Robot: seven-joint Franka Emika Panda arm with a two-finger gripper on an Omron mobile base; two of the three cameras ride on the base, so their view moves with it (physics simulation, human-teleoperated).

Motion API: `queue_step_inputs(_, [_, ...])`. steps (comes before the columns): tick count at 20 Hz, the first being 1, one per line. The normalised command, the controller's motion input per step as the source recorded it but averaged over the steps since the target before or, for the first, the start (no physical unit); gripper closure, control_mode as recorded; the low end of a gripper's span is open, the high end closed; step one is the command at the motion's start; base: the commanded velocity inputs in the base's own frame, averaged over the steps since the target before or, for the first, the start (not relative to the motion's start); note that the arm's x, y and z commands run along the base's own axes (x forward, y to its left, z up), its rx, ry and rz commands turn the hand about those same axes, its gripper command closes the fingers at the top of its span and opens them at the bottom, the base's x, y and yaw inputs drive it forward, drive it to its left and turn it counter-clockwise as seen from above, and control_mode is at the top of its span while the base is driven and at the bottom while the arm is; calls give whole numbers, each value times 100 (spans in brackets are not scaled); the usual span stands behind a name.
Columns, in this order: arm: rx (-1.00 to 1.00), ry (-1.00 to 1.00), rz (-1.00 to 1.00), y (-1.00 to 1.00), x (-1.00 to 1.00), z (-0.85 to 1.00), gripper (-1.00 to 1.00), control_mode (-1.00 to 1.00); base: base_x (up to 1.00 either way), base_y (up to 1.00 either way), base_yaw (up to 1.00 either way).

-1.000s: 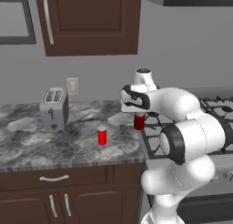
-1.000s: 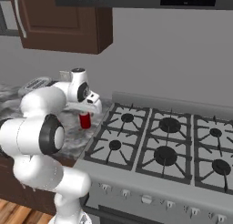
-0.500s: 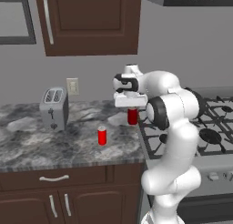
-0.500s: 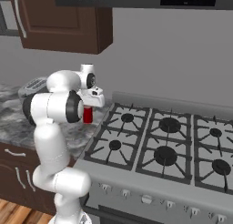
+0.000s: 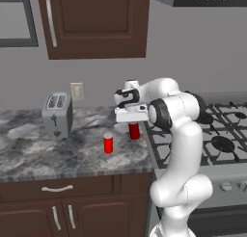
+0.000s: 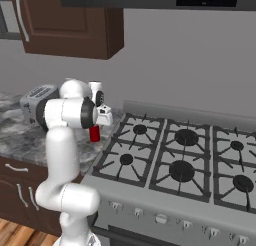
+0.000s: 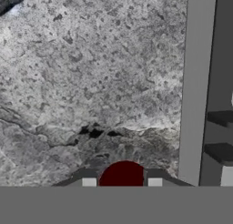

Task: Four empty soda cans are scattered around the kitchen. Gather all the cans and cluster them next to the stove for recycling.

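A red soda can [image 5: 134,131] hangs under the white hand at the counter's right end, just left of the stove [image 5: 223,130]. My gripper [image 5: 133,127] is shut on it. In the hand view the can's dark red top [image 7: 123,175] sits between the two fingertips [image 7: 88,181], and the stove's steel edge [image 7: 198,82] runs close on the right. From the right base view the same can [image 6: 94,134] shows below the hand, beside the stove [image 6: 185,160]. I cannot tell whether it touches the counter. A second red can [image 5: 108,144] stands alone to its left.
A silver toaster [image 5: 57,114] stands at the back left of the grey marble counter [image 5: 62,154], also seen as the toaster [image 6: 37,97] behind the arm. Dark wall cabinets [image 5: 96,21] hang above. Black burner grates [image 6: 182,155] cover the stove top.
The hand has carried the held can a little left and down toward the counter. The arm's elbow has swung up and straightened. The free can and the toaster stay put.
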Motion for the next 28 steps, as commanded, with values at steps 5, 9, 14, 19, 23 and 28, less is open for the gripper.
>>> queue_step_inputs(5, [0,0,0,1,0,-49,100,-100,0,0,0])
queue_step_inputs(9, [0,0,0,0,0,-9,100,-100,0,0,0])
queue_step_inputs(14, [0,0,0,0,0,0,100,-100,0,0,0])
queue_step_inputs(19, [0,0,0,0,0,0,-100,-100,0,0,0])
queue_step_inputs(23, [0,0,0,3,0,0,-100,-100,0,0,0])
queue_step_inputs(28, [-7,0,0,24,-1,59,-100,-100,0,0,0])
